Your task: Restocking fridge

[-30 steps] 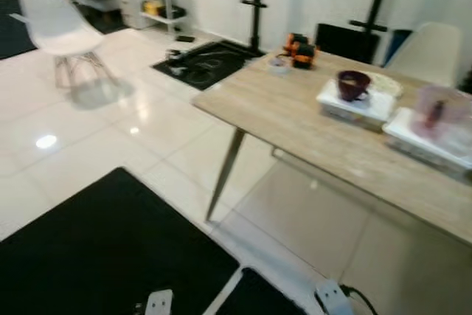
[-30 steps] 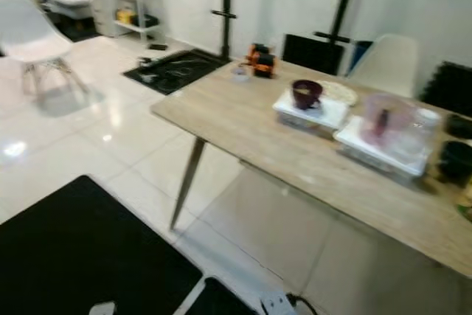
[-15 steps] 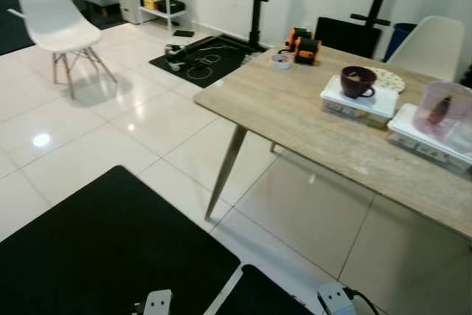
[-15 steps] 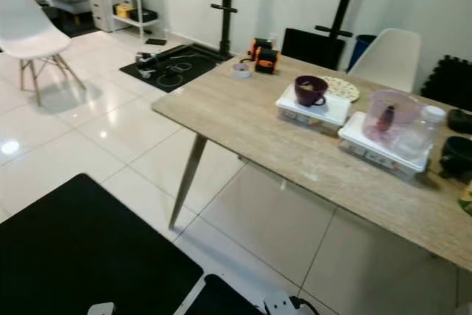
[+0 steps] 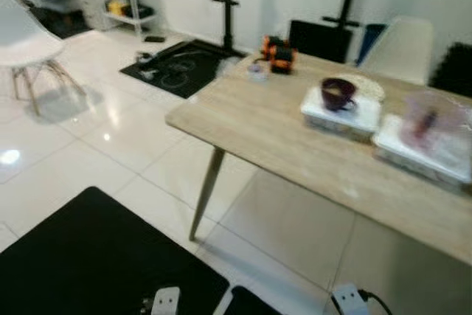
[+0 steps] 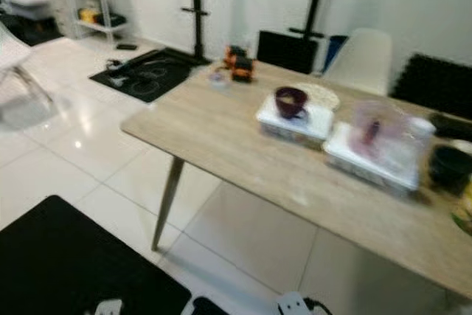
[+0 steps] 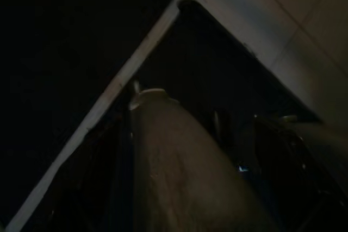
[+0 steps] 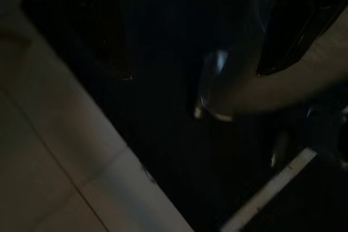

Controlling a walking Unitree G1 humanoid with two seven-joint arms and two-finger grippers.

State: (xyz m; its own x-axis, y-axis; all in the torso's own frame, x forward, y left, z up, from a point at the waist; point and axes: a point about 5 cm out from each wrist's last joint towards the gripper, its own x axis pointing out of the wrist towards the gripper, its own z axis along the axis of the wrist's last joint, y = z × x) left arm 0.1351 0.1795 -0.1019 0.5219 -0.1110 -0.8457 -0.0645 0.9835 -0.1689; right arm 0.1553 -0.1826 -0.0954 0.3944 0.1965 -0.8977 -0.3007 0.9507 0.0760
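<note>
Left eye view: a light wooden table [image 5: 295, 145] runs from the middle to the right, blurred. On it stand a dark purple cup [image 5: 338, 94] on a white lidded box [image 5: 341, 113], a pinkish clear jug [image 5: 426, 117] on a second white box [image 5: 420, 154] to its right, and orange-and-black items [image 5: 274, 52] at the far end. A white chair [image 5: 22, 42] stands far left on the pale tiled floor [image 5: 96, 160]. A black mat [image 5: 96, 263] lies near, with a white power strip [image 5: 352, 302] at the near edge.

Right eye view: further right on the table a black bowl [image 6: 448, 166] shows beside the jug's box. A second white chair [image 6: 361, 60] stands behind the table, and a black mat with cables [image 6: 144, 79] lies far left by a black stand [image 6: 195, 5].

Left wrist view: very dark; black matting [image 7: 65, 52], a pale strip between mats [image 7: 109, 107] and tile can be made out. I cannot tell how the left gripper's fingers stand.

Right wrist view: equally dark, with tile [image 8: 49, 150] beside black matting [image 8: 163, 134]. The right gripper's state cannot be told either. No fridge or goods being carried can be made out.
</note>
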